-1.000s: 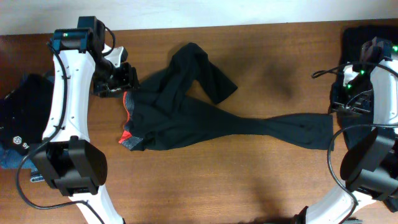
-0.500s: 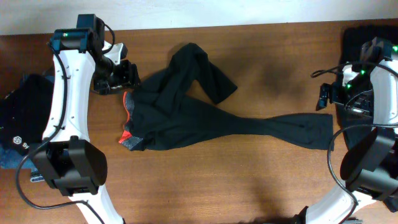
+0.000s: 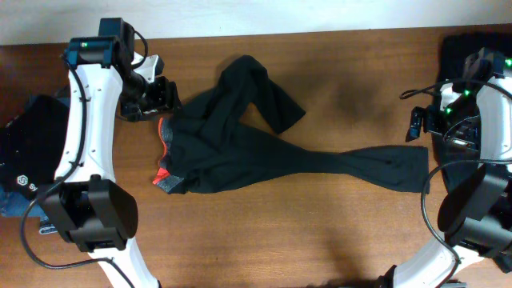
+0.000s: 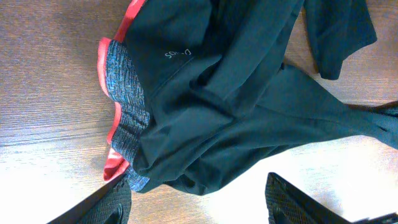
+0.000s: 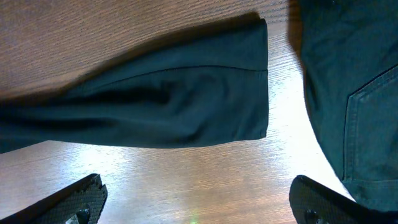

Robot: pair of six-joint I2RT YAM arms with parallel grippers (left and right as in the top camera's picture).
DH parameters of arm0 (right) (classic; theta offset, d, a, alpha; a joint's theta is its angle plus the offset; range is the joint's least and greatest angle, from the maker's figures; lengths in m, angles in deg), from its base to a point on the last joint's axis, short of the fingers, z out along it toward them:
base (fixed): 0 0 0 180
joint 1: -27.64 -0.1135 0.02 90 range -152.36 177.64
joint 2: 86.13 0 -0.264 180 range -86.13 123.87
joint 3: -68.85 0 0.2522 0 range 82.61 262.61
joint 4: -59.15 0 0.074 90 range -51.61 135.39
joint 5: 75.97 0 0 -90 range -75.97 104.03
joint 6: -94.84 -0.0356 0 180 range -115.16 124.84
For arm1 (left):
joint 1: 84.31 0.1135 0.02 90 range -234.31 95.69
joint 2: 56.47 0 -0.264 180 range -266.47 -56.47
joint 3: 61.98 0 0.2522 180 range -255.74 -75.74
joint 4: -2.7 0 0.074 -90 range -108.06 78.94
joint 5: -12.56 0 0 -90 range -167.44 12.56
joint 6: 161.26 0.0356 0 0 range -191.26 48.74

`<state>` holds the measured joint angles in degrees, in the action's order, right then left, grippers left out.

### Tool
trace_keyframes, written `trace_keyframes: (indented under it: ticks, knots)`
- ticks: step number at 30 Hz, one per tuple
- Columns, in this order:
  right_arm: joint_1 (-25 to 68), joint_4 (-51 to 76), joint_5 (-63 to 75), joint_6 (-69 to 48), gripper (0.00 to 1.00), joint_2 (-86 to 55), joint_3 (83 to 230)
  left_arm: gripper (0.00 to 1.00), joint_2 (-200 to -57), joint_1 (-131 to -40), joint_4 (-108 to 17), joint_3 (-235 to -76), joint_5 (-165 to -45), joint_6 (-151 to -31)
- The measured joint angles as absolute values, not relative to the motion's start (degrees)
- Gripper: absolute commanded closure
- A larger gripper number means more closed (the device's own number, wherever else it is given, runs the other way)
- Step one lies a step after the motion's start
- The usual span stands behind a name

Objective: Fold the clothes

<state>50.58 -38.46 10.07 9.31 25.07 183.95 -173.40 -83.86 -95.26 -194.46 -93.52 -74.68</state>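
Long black trousers (image 3: 264, 156) lie spread across the wooden table, with the red and grey waistband (image 3: 164, 160) at the left and one leg stretched to the right. My left gripper (image 3: 156, 100) hovers open just beyond the waistband's far end. In the left wrist view the waistband (image 4: 124, 106) and crumpled black cloth (image 4: 236, 93) lie ahead of the open left gripper (image 4: 199, 202), nothing between its fingers. My right gripper (image 3: 418, 124) stands open beside the leg's end. The cuff (image 5: 205, 106) lies flat ahead of the right gripper (image 5: 199, 199), apart from it.
A dark garment (image 3: 32, 152) with blue denim (image 3: 12, 204) beneath it lies at the table's left edge. Another dark garment (image 3: 464, 56) with a stitched pocket (image 5: 348, 93) lies at the right edge, close to the right arm.
My right gripper has opened wide beside the leg's end, which still lies flat. My left gripper has shifted slightly away from the waistband.
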Motion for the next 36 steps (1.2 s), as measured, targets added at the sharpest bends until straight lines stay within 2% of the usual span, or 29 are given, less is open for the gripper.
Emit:
trace_keyframes:
  ticks: [36]
  knots:
    - [50.58,-39.86,10.07,8.11,0.01,25.07,183.95,0.30,-173.40,-83.86,-95.20,-194.44,-93.52,-74.68]
